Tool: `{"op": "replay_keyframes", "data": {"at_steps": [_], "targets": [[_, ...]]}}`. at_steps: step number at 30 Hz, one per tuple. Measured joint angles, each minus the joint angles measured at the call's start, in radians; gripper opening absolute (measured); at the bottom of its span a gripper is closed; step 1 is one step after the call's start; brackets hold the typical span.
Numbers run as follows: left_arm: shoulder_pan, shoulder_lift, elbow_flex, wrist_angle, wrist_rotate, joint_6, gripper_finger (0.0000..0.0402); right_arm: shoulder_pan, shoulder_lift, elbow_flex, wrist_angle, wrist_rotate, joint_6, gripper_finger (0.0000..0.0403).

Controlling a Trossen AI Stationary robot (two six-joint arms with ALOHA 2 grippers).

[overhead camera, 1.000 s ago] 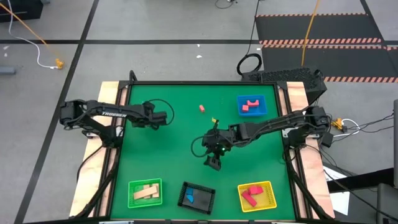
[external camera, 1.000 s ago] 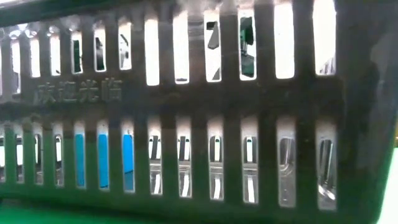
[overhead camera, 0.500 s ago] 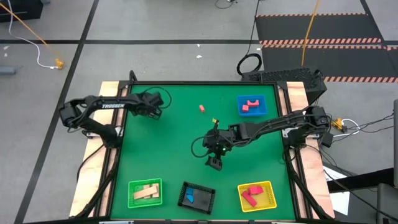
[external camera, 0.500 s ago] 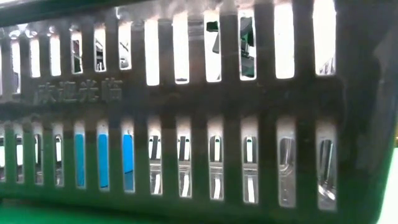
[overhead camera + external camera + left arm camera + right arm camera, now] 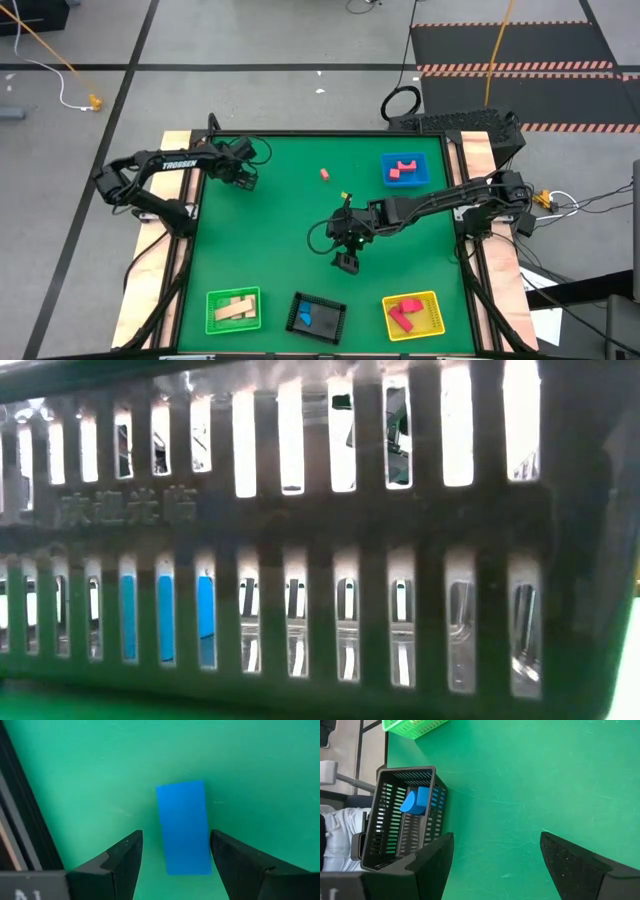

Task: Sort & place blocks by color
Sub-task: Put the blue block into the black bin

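A blue bar block [image 5: 183,827] lies flat on the green table near its far left corner. My left gripper [image 5: 176,840] hangs open above it, one finger on either side of its near end, and hides it in the high view [image 5: 243,172]. My right gripper [image 5: 345,262] stands open over the table's middle, with nothing between its fingers [image 5: 497,855]. A small red block [image 5: 325,174] lies loose at the far middle. Red blocks [image 5: 404,169] sit in the flat blue tray [image 5: 425,180].
Along the near edge stand a green tray [image 5: 212,322] with tan blocks, a black tray [image 5: 335,325] with blue blocks [image 5: 417,800] and a yellow tray [image 5: 436,325] with red blocks. The black tray's wall [image 5: 300,520] fills the low view. A small yellow piece [image 5: 345,194] lies mid-table.
My left gripper has swung toward the table's far left corner, turning as it went, and stays open. My right gripper has kept still.
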Motion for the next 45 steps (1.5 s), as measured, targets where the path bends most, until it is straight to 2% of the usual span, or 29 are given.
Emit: {"op": "replay_keyframes", "data": {"at_steps": [5, 12, 16, 22, 25, 29, 32, 37, 41, 45], "targets": [[0.045, 0.003, 0.000, 0.004, 0.055, 0.047, 0.0217, 0.001, 0.000, 0.000, 0.000, 0.000, 0.002, 0.0288], [0.127, 0.016, -0.052, 0.086, 0.175, 0.073, 0.0134, 0.001, 0.000, 0.000, 0.001, 0.000, 0.003, 0.0288], [0.126, 0.008, -0.056, 0.082, 0.177, 0.074, 0.0133, 0.001, 0.000, 0.000, 0.002, 0.001, 0.003, 0.0288], [0.058, -0.053, -0.061, 0.084, 0.172, 0.071, 0.0133, 0.001, 0.000, 0.000, 0.013, 0.012, 0.003, 0.0288], [-0.013, -0.109, -0.060, 0.087, 0.192, 0.068, 0.0135, 0.001, 0.000, 0.000, 0.027, 0.082, 0.022, 0.0288], [-0.153, -0.171, -0.059, 0.093, 0.187, 0.019, 0.0137, 0.001, 0.000, -0.005, 0.064, 0.189, 0.136, 0.0288], [-0.283, -0.210, -0.060, 0.118, 0.178, -0.038, 0.0138, 0.000, 0.000, -0.034, 0.134, 0.190, 0.187, 0.0288], [-0.550, -0.218, -0.059, 0.304, 0.170, -0.086, 0.0139, -0.003, 0.000, -0.105, 0.276, 0.188, 0.305, 0.0288], [-0.733, -0.198, -0.057, 0.455, 0.095, -0.120, 0.0139, -0.017, 0.000, -0.177, 0.404, 0.188, 0.440, 0.0288], [-0.859, -0.174, -0.056, 0.562, 0.010, -0.173, 0.0140, -0.036, 0.000, -0.253, 0.590, 0.184, 0.572, 0.0288]]}}
